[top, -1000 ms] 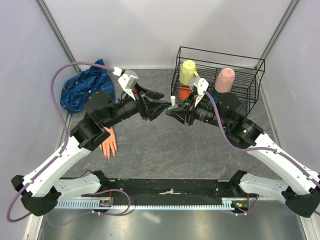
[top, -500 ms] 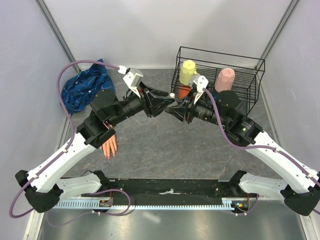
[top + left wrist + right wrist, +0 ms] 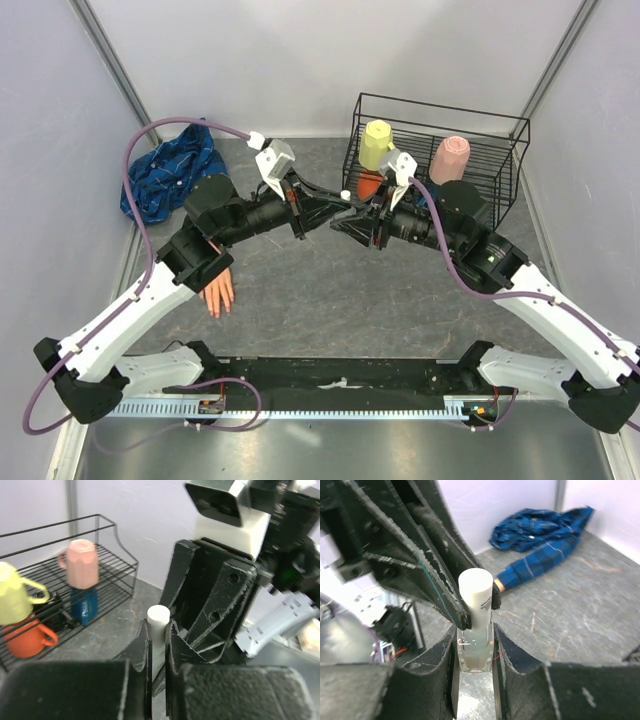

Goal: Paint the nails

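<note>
Grey worktop (image 3: 330, 290), both arms meeting over it.
Left fingers (image 3: 141, 652) are pinching the white cap (image 3: 476, 592), having just shut; right fingers (image 3: 512, 662) are clamping the bottle (image 3: 475, 650), so unscrewing looks next; nails (image 3: 215, 308) are lying well apart, beside the left arm (image 3: 150, 290).

Top view, left centre: hand (image 3: 217, 292) partly under left arm (image 3: 190, 262); nails (image 3: 215, 310) too small to tell. Centre: bottle (image 3: 345, 194) shows cap only, rest hidden between left gripper (image 3: 338, 203) and right gripper (image 3: 342, 222). Left wrist view: lower foreground blurred.
</note>
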### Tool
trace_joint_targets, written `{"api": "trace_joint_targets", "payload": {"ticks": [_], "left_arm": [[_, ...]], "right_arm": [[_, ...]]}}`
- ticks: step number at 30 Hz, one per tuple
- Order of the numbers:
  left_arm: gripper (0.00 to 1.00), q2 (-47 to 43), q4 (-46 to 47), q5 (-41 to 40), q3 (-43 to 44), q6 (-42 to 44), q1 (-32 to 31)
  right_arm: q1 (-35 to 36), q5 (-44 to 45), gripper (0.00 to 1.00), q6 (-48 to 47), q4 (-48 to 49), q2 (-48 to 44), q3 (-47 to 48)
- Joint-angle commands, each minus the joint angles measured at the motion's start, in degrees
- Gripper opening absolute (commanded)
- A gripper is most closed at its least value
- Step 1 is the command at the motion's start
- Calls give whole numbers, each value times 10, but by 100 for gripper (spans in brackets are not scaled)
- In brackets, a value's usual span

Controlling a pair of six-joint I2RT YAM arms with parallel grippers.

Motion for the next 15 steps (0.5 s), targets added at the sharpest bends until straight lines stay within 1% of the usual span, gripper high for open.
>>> {"api": "trace_joint_targets", "payload": {"ticks": [1, 2, 3, 4, 5, 7, 9, 11, 12, 13, 14, 15], "left_arm": [[2, 19, 27, 296, 26, 21, 30], [2, 24, 37, 351, 28, 8, 36], [2, 29, 69, 406, 28, -7, 40], [2, 42, 83, 503, 28, -33, 40], [2, 49, 94, 537, 28, -48, 40], [2, 67, 112, 613, 32, -81, 40], [2, 69, 108, 618, 30, -81, 41], [2, 63, 69, 584, 34, -58, 50], [2, 58, 47, 565, 37, -48, 58], [3, 53, 26, 512, 41, -28, 61], [8, 43, -13, 486, 47, -20, 66], [18, 37, -31, 454, 51, -14, 70]], "right_arm": [[2, -117, 0, -15, 64, -31, -7], [2, -170, 0, -19, 69, -38, -16], [2, -197, 0, -18, 74, -41, -18], [2, -233, 0, -15, 83, -43, -21], [2, -290, 0, -7, 108, -45, -27], [2, -338, 0, 26, 143, -43, -32], [2, -380, 0, 46, 154, -39, -35], [2, -386, 0, 50, 154, -41, -34], [2, -379, 0, 52, 153, -42, -36], [2, -373, 0, 53, 150, -44, -36], [2, -368, 0, 51, 146, -46, -36], [2, -363, 0, 50, 140, -46, -35]]}}
